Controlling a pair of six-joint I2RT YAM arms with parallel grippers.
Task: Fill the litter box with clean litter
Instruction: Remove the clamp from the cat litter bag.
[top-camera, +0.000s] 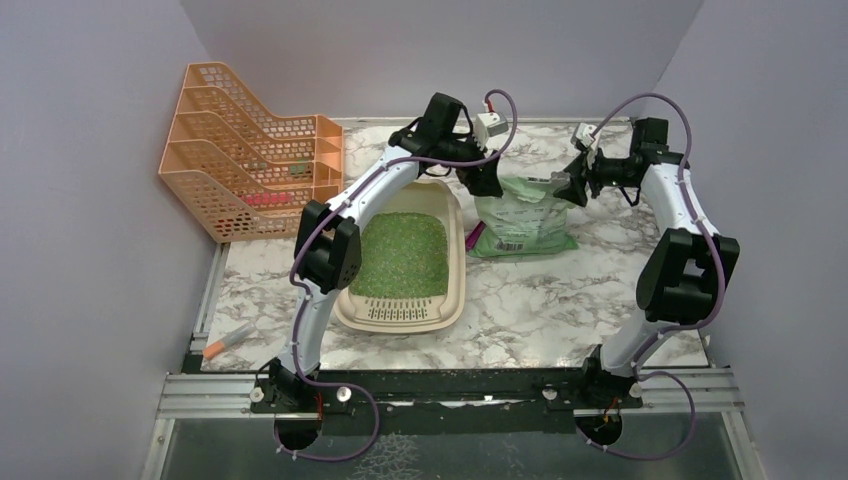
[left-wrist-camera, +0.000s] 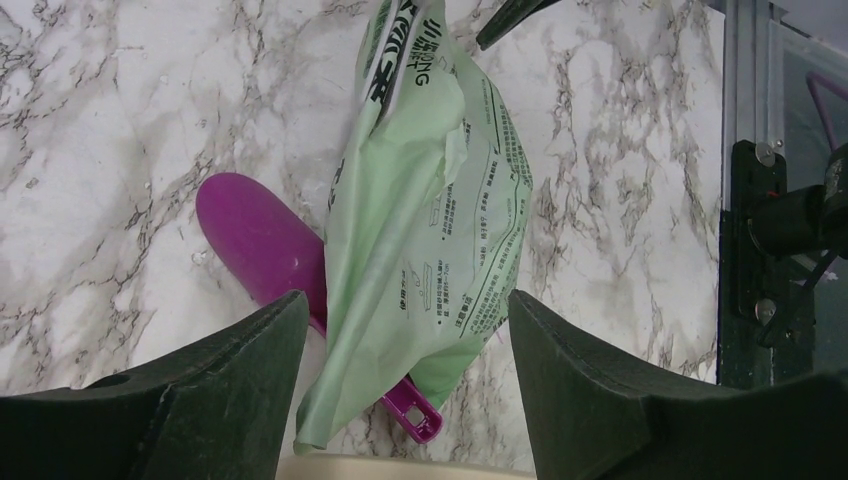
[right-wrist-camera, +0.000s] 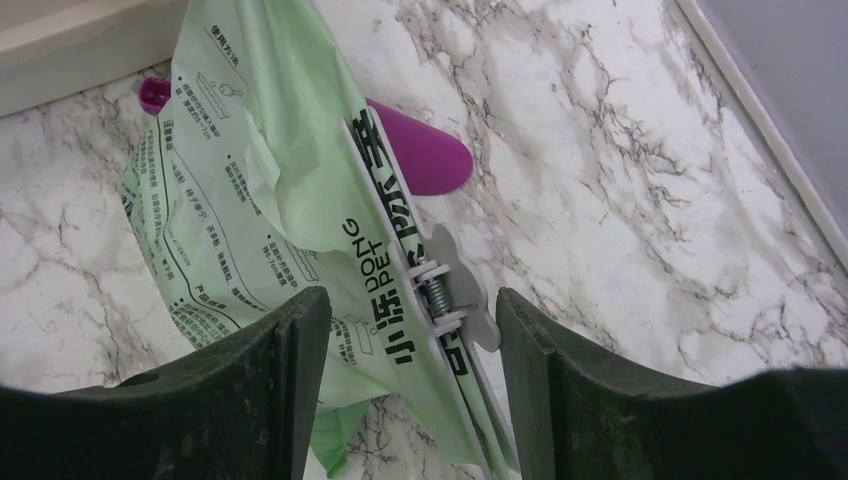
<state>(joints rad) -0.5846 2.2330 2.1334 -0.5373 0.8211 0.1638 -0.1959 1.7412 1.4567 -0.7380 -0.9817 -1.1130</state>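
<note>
Most of the job looks done: the litter box (top-camera: 400, 316) sits on the tabletop (top-camera: 560, 300) with clean litter (top-camera: 403, 255) covering its floor, and the bag (top-camera: 522, 222) lies just beside it, partly over the scoop (left-wrist-camera: 255, 235). My left tool (left-wrist-camera: 408, 300) and right tool (right-wrist-camera: 412, 295) hang over the bag, spread wide, holding nothing. I cannot tell if the bag has more to pour.

left arm (top-camera: 325, 250): I have it reaching far and rightward from its near-left base, elbow raised.
left gripper (left-wrist-camera: 405, 310): pointing rightward and partly down, jaws parted wide.
right arm (top-camera: 688, 265): arched high from the near-right base, forearm turned left.
right gripper (right-wrist-camera: 413, 300): angled down and leftward, jaws standing apart.
</note>
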